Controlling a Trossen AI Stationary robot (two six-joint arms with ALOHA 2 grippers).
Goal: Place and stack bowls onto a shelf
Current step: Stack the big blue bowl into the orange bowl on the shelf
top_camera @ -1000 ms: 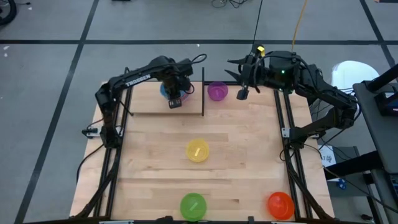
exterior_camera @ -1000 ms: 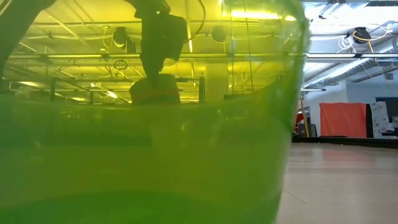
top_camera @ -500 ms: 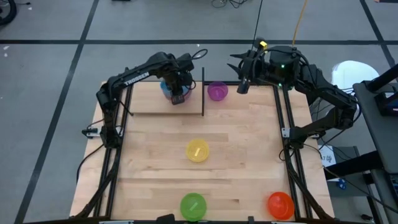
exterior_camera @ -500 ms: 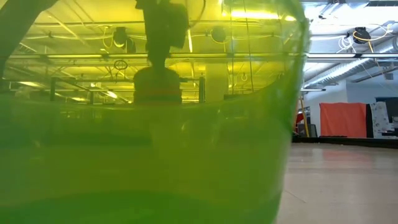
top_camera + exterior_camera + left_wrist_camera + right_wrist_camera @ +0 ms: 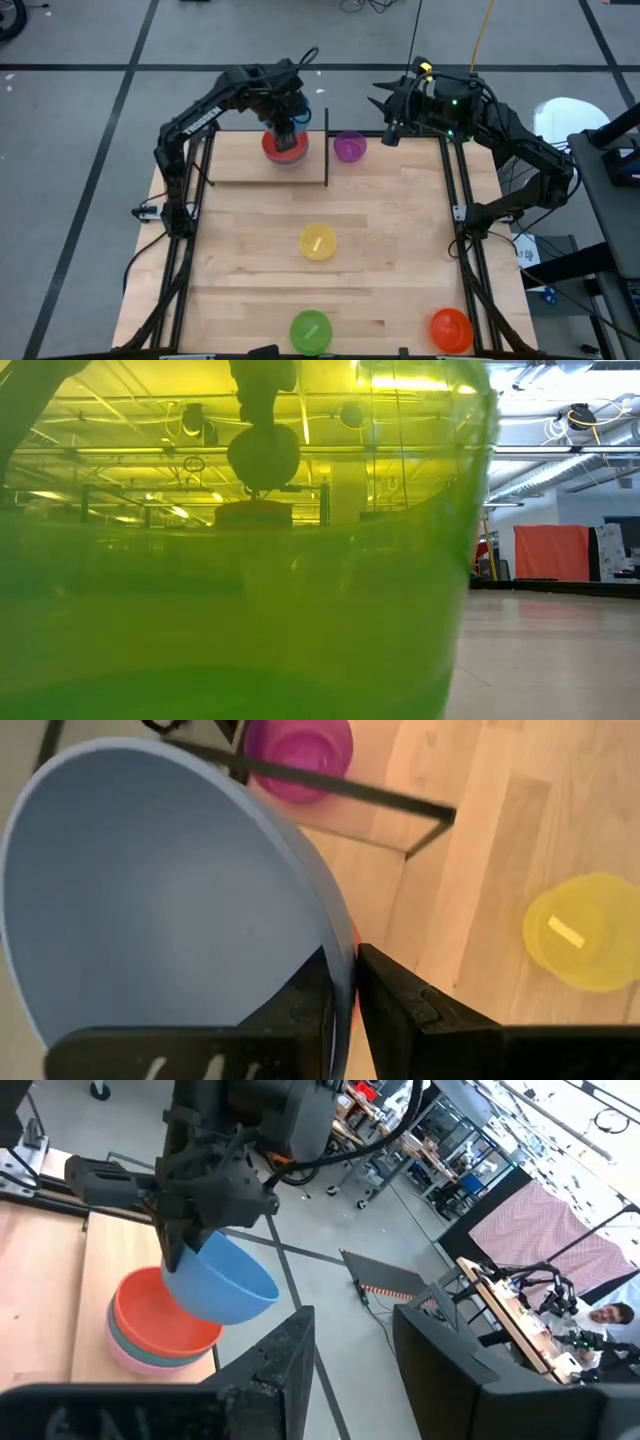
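Your wooden counter (image 5: 380, 260) sits in the middle of the high view. Your left gripper (image 5: 342, 982) pinches the rim of the blue bowl (image 5: 222, 1283), holding it tilted just above the stack (image 5: 160, 1325) on the shelf (image 5: 240, 165), likely so it can nest there. The right gripper (image 5: 350, 1335) waits open beside the purple bowl (image 5: 349, 146). Yellow (image 5: 318, 242), green (image 5: 310, 330) and orange (image 5: 451, 328) sit nearer you.

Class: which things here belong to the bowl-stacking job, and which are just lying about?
Job: shelf, stack of three bowls, blue bowl in left gripper, purple bowl, yellow bowl, green bowl, orange bowl, right gripper at far edge.
Lying about: floor cables, orange panel, patterned cloth.
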